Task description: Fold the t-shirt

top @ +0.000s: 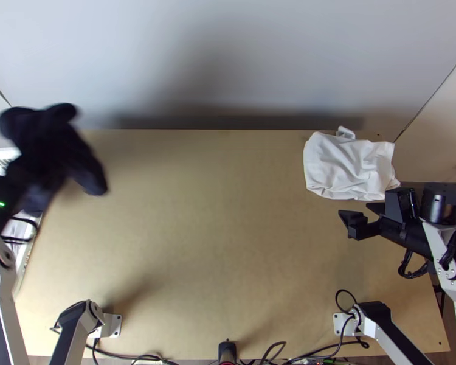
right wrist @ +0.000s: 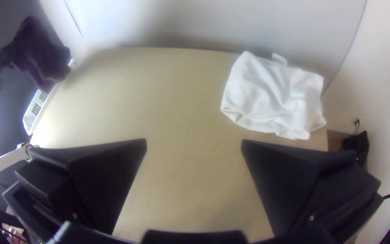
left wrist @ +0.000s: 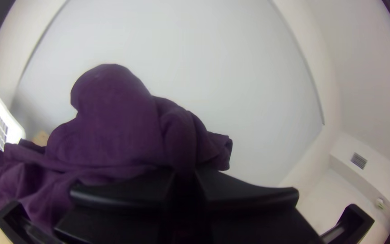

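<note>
Light wooden table point(top: 228, 243), rumpled white cloth point(top: 349, 167) (edges uneven), near the far right corner

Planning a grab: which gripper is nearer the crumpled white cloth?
The right gripper, open beside the white cloth; the left gripper, at the table's opposite end, holds bunched purple fabric.
</note>
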